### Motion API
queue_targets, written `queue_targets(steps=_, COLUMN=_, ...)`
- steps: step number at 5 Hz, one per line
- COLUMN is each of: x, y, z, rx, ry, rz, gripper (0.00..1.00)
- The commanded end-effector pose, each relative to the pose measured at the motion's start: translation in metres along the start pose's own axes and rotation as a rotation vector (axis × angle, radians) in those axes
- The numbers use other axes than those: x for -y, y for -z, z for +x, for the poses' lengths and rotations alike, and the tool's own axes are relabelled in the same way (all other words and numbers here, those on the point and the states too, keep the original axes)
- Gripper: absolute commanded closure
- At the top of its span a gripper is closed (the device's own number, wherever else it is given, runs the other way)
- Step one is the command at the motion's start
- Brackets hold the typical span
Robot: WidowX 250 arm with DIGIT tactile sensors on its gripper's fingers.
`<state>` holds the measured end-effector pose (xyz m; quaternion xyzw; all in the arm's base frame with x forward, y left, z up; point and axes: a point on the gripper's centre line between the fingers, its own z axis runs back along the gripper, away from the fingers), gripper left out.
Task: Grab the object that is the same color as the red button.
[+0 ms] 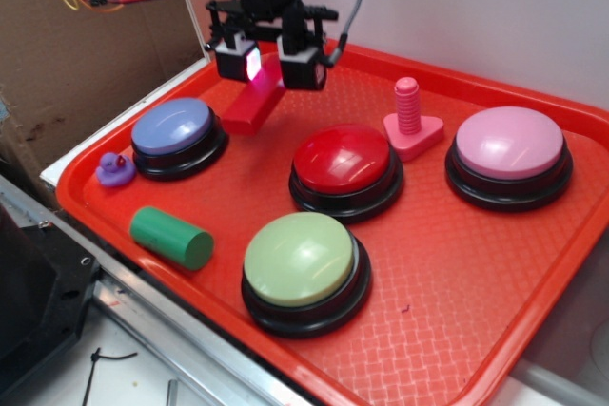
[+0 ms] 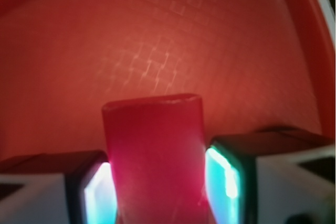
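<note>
The object, a small red bar-shaped block, is held at the back left of the orange-red tray. My gripper is shut on its upper end, and the block slants down to the left toward the tray floor. In the wrist view the block fills the gap between the two lit pads and touches both. Whether its lower end rests on the tray I cannot tell. The red button, a glossy dome on a black base, sits at the tray's middle, to the right of the block.
On the tray also stand a purple button, a purple duck, a green cylinder, a pale green button, a pink bolt and a pink button. The tray's raised rim runs close behind the gripper.
</note>
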<state>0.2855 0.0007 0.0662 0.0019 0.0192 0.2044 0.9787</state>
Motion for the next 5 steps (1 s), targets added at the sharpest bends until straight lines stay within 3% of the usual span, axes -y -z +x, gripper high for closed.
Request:
queue_targets(steps=1, x=0.005, y=-0.056, z=-0.008, rx=0.035, ry=0.094, rz=-0.171, gripper=1.0)
queue_targets(steps=3, x=0.017, y=-0.041, z=-0.021, rx=-0.02, ry=0.208, rz=-0.076, gripper=1.0)
queue_targets(steps=4, x=0.023, y=-0.028, z=-0.025, rx=-0.015, ry=0.253, rz=-0.017, gripper=1.0)
queue_targets(steps=5, x=0.021, y=-0.019, z=-0.029, rx=0.01, ry=0.197, rz=-0.048, gripper=1.0)
